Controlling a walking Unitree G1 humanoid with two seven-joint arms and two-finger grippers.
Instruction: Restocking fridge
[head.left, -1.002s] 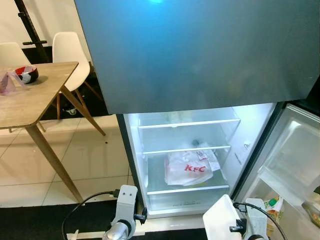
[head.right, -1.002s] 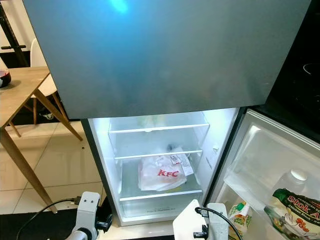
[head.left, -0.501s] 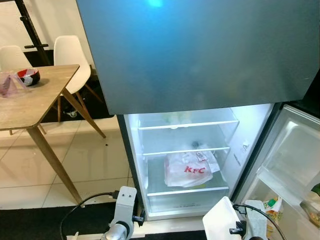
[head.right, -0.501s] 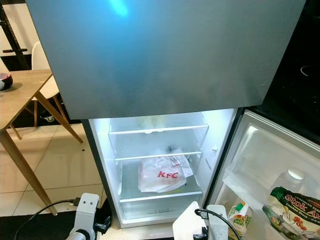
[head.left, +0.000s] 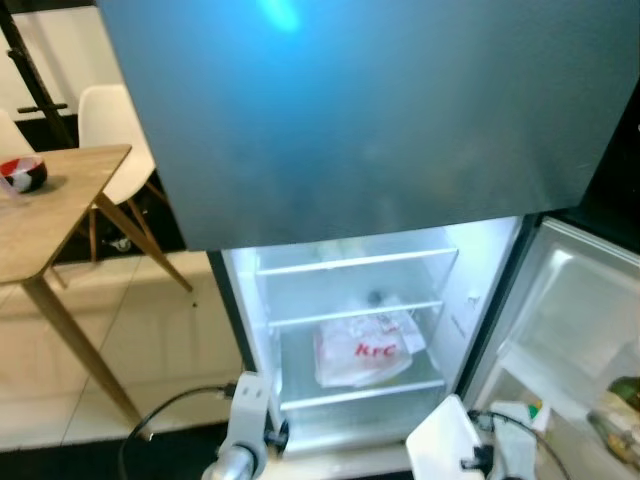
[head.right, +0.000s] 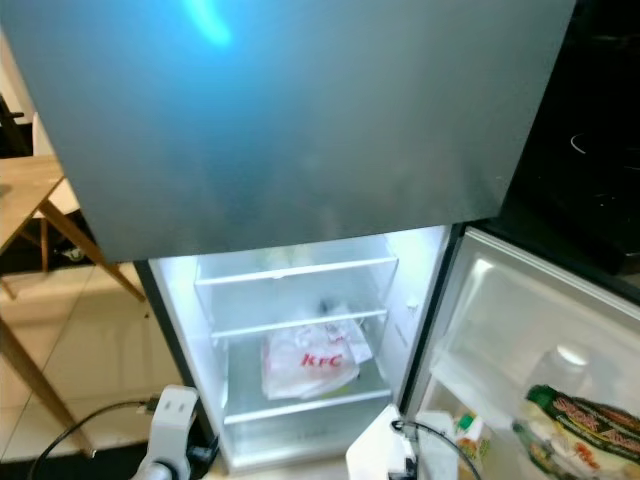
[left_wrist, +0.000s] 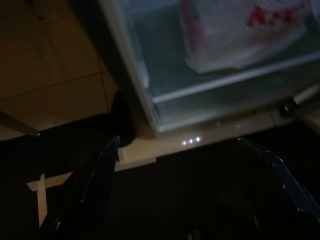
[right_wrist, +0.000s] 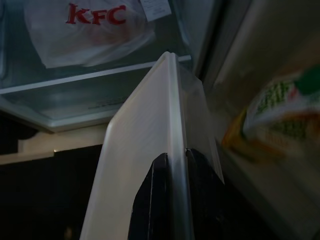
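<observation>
Two end effectors hang low before the open fridge (head.left: 350, 300): our right end effector (right_wrist: 172, 165) is clamped on a white container (head.left: 445, 450), carried upright to be shelved near the KFC bag (head.left: 365, 350); our left end effector (left_wrist: 190, 165) idles, fingers spread

Silver arms (head.left: 240, 440), black cables (head.left: 165, 415), long black fingers (left_wrist: 95, 185).

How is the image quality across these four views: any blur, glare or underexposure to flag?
Both eye views are soft with motion blur; a blue-white glare patch sits on the fridge door. The left wrist view is underexposed, its end effector barely visible. The right wrist view is sharper, showing the KFC bag and the held white container.
</observation>
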